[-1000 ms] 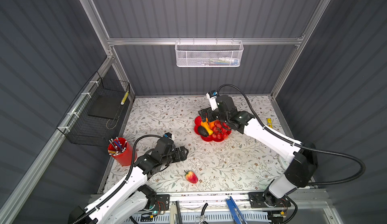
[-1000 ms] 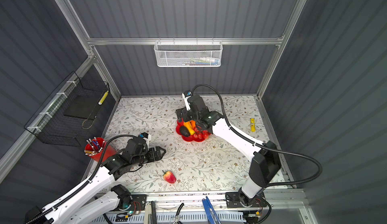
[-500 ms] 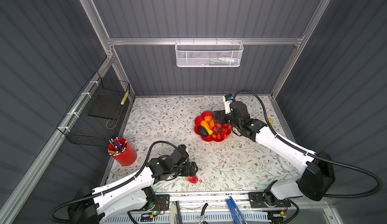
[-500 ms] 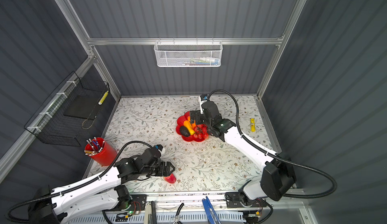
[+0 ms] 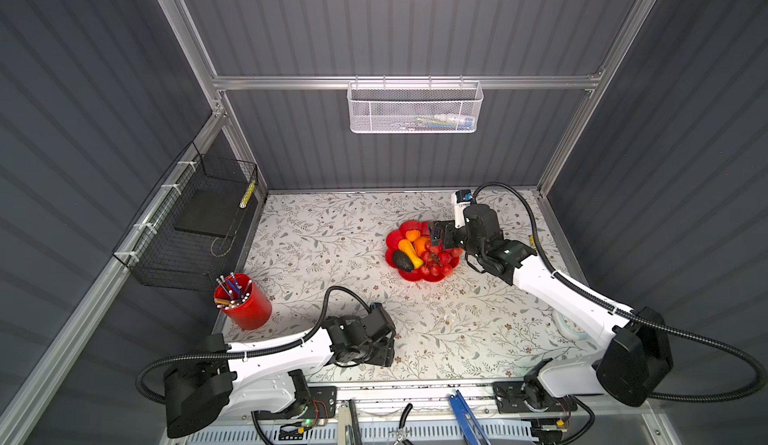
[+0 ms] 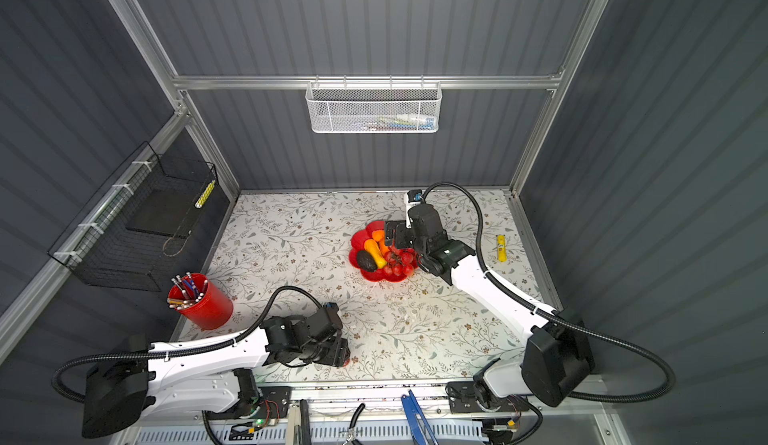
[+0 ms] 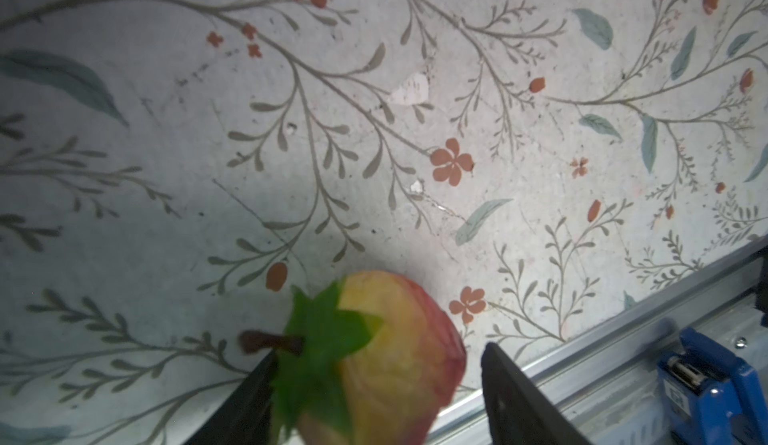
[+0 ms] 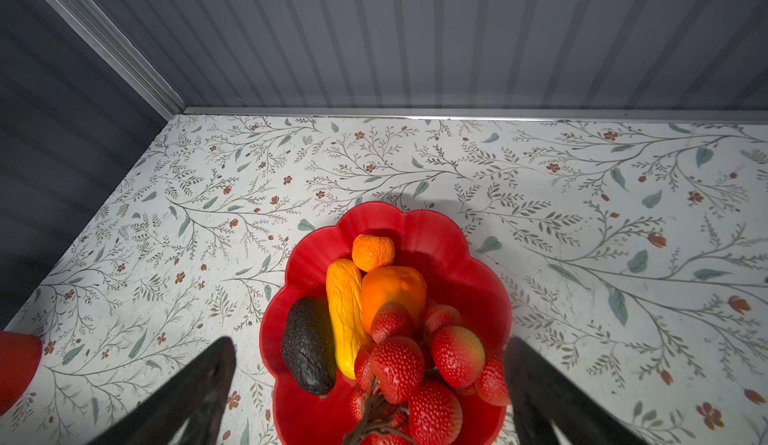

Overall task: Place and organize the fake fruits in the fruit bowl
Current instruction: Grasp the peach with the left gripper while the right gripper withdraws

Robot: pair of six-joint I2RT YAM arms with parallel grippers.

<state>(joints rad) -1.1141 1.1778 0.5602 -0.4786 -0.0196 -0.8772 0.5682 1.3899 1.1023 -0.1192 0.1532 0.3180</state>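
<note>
The fruit bowl (image 5: 392, 239) (image 6: 357, 241) (image 8: 436, 231), a red petalled dish, holds a dark avocado (image 8: 307, 347), a yellow oblong fruit (image 8: 345, 310), a small orange (image 8: 372, 251), a larger orange fruit (image 8: 390, 293) and a bunch of dotted red fruits. My right gripper (image 5: 438, 233) (image 6: 392, 235) (image 8: 369, 342) hovers open at the bowl's right side, holding nothing. The strawberry (image 7: 395, 351) (image 6: 347, 362) lies near the table's front edge. My left gripper (image 5: 386, 351) (image 7: 376, 357) stands around it, one finger at its leaves, a small gap at the other.
A red pen cup (image 5: 245, 305) stands front left. A small yellow tube (image 6: 501, 247) lies by the right wall. A black wire basket (image 5: 191, 231) hangs on the left wall, a white mesh basket (image 5: 413, 108) on the back wall. The metal front rail (image 7: 623, 347) runs just beside the strawberry.
My left arm swung toward the front edge and came down over the strawberry, jaws narrowing around it. My right gripper drew back from above the bowl to its right side.
</note>
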